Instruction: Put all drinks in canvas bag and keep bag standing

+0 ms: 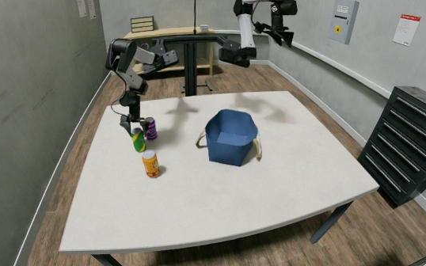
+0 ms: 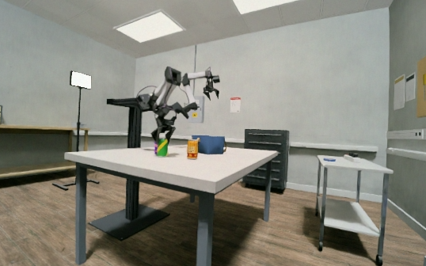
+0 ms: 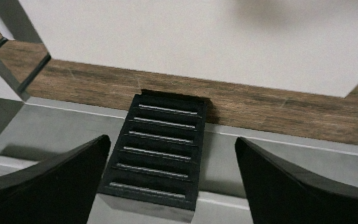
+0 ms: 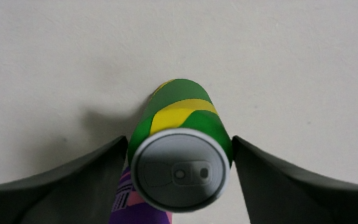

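Right claw (image 1: 138,130) (image 2: 162,139) (image 4: 180,142) open around a green can (image 1: 138,142) (image 2: 162,148) (image 4: 185,114), purple can (image 1: 151,130) (image 4: 139,213) and orange can (image 1: 151,164) (image 2: 192,150) nearby on the worktop (image 1: 222,198) (image 2: 167,164) (image 3: 195,45) (image 4: 290,60), blue bag (image 1: 230,146) (image 2: 211,145) standing apart, left claw (image 1: 285,39) (image 2: 211,96) (image 3: 172,144) spread wide overhead.
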Robot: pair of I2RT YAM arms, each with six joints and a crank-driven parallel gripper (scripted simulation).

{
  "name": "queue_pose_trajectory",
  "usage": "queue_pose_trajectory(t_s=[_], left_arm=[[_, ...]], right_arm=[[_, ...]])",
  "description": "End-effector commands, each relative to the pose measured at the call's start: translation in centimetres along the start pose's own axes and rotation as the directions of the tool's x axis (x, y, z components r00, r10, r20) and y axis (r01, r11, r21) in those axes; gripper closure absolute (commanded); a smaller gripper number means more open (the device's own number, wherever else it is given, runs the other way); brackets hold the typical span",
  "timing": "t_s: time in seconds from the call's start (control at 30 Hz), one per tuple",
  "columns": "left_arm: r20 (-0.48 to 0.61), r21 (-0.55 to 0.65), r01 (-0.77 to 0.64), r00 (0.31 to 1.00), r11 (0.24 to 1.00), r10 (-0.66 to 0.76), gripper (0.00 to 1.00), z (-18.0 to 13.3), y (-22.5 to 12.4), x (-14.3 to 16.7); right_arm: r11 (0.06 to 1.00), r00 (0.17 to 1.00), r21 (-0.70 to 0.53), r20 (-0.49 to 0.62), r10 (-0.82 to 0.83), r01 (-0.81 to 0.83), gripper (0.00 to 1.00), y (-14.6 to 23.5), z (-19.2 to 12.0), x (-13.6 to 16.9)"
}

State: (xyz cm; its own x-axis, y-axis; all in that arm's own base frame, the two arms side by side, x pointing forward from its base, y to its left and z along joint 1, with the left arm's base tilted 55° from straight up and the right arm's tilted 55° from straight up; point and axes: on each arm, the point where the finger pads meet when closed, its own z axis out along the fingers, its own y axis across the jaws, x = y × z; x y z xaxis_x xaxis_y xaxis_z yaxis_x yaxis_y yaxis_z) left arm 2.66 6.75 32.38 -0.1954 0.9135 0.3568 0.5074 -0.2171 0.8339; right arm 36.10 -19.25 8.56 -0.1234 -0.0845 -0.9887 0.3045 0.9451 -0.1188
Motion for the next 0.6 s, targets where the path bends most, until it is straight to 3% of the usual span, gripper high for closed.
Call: queue_pose_trajectory(t_s=[0.0, 0.27, 0.3, 0.57], left_arm=[[-0.013, -0.047, 0.005, 1.0, 0.999, -0.005, 0.0, -1.75, 0.23, 0.04], [-0.013, -0.047, 0.005, 1.0, 0.999, -0.005, 0.0, -1.75, 0.23, 0.04], [-0.013, -0.047, 0.005, 1.0, 0.999, -0.005, 0.0, -1.75, 0.23, 0.04], [-0.013, -0.047, 0.005, 1.0, 0.999, -0.005, 0.0, -1.75, 0.23, 0.04]], right_arm=[[1.0, 0.997, 0.021, 0.073, -0.017, 0.015, 0.11, -0.48, 0.7, -1.57], [0.999, 0.998, 0.032, 0.067, -0.015, 0.013, 0.11, -0.92, 0.63, -1.36], [0.999, 0.998, 0.03, 0.064, -0.017, 0.015, 0.22, -0.89, 0.7, -1.19], [0.999, 0.998, 0.029, 0.064, -0.017, 0.015, 0.23, -0.87, 0.71, -1.19]])
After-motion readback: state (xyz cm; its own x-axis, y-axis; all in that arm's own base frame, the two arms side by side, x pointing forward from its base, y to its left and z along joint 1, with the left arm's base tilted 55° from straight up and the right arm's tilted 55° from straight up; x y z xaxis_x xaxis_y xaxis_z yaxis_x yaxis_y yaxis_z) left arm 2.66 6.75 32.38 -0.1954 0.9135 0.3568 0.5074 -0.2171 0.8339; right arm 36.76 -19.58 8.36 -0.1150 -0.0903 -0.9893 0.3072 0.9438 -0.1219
